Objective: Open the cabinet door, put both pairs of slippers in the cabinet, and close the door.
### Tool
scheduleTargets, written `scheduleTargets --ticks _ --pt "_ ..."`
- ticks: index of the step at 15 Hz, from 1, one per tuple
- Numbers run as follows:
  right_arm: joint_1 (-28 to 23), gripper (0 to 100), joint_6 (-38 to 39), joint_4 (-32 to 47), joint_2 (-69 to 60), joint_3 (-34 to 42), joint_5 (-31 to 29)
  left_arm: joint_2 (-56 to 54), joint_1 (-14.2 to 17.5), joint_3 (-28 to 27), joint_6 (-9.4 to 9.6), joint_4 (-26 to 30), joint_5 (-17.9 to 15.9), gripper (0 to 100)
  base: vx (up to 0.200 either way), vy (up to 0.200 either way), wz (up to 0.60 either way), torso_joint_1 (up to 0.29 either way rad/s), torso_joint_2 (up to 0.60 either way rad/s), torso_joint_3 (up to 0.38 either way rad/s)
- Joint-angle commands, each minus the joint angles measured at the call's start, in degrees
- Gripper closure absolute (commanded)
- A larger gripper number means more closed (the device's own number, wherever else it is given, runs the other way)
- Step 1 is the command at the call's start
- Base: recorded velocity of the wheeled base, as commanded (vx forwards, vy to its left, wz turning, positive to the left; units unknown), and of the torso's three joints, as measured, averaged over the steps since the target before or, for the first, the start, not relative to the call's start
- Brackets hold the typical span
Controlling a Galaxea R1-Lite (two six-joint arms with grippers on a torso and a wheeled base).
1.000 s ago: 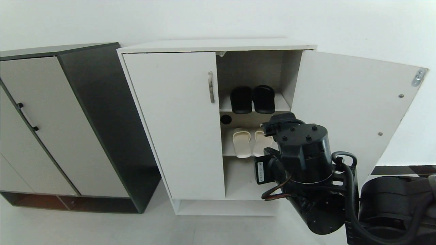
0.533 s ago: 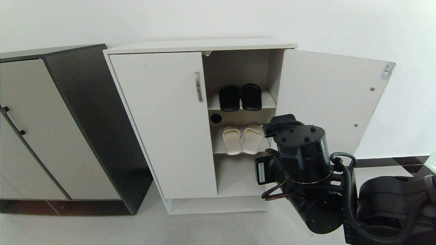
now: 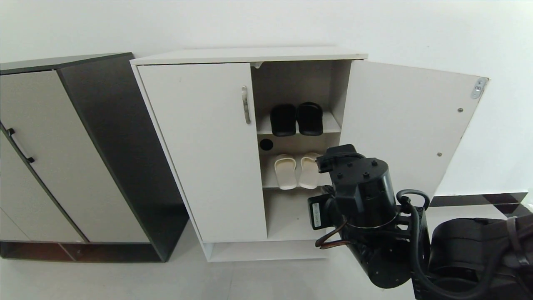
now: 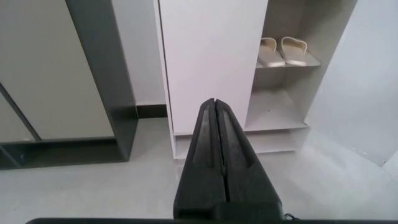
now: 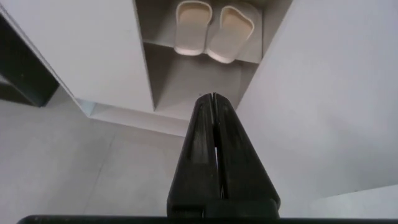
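Head view: I see the cabinet [image 3: 200,146] with its right door [image 3: 408,125] open, black slippers [image 3: 296,119] on the upper shelf [image 3: 330,124], and white slippers [image 3: 296,171] on the middle shelf [image 3: 267,178]. Left wrist view: my left claw [image 4: 215,102] is pressed together, empty, above the floor [image 4: 93,186]. Right wrist view: my right claw [image 5: 214,96] is likewise pressed together and empty, beside the right door.

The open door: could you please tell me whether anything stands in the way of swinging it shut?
Likely the right gripper: it hangs before the opening, on the inner side of the door, seemingly in the swing path. The black slippers and white slippers sit back inside; nothing else visible blocks it.
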Motion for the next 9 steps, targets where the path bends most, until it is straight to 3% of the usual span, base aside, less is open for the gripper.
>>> scheduleTargets --ticks 1,5,9 --pt "0.11 100 -0.07 -0.01 0.47 0.0 0.03 0.04 -0.01 0.0 -0.04 0.0 -0.04 100 0.0 0.0 0.0 0.0 0.0 0.0" --pt "0.11 100 -0.68 -0.1 0.47 0.0 0.03 0.04 -0.01 0.0 0.05 0.0 -0.04 100 0.0 0.0 0.0 0.021 -0.22 -0.308" --pt "0.11 100 -0.68 -0.1 0.64 -0.09 0.03 0.04 -0.01 0.0 -0.04 0.0 0.05 100 0.0 0.0 0.0 0.061 -0.53 -0.361"
